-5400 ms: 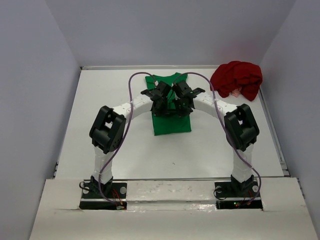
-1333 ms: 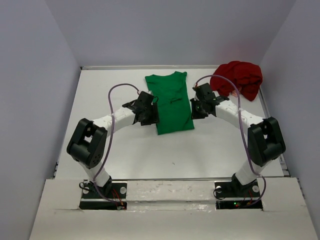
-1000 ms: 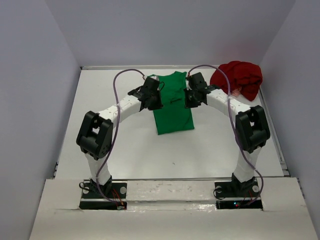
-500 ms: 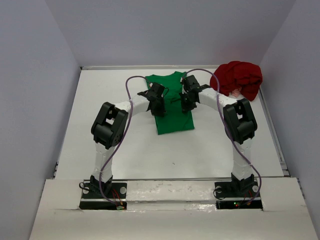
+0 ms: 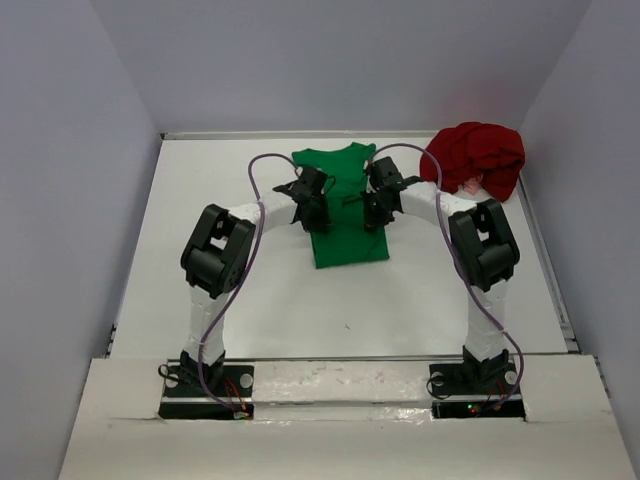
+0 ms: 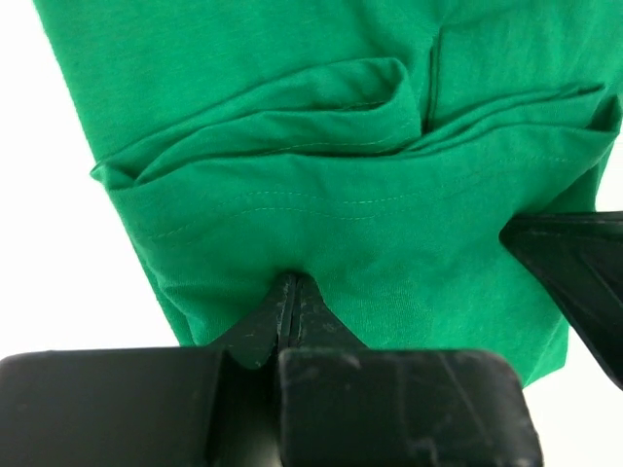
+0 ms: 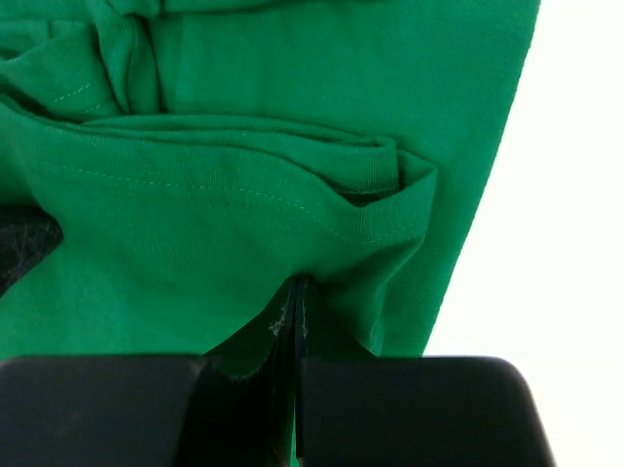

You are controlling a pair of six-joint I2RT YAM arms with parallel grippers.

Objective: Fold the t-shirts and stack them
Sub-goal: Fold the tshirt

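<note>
The bright green t-shirt (image 5: 347,238) lies folded into a long narrow strip in the middle of the white table, neck end at the back. My left gripper (image 5: 314,206) and right gripper (image 5: 374,206) sit on its nearer half, facing each other. In the left wrist view the left gripper (image 6: 289,282) is shut, its tip pushed into a pucker of the green t-shirt (image 6: 341,146). The right gripper (image 7: 299,284) is shut the same way against the green t-shirt (image 7: 243,224). No cloth shows between either pair of fingers. The dark red t-shirt (image 5: 475,158) is a crumpled heap at the back right.
Grey walls (image 5: 80,200) close in the white table (image 5: 240,300) on the left, back and right. A metal rail (image 5: 548,270) runs along the table's right edge. Purple cables (image 5: 258,200) loop above both arms.
Over the last second both shut grippers have moved from the green t-shirt's outer side edges inward and slightly nearer, onto the cloth. The red t-shirt has not moved.
</note>
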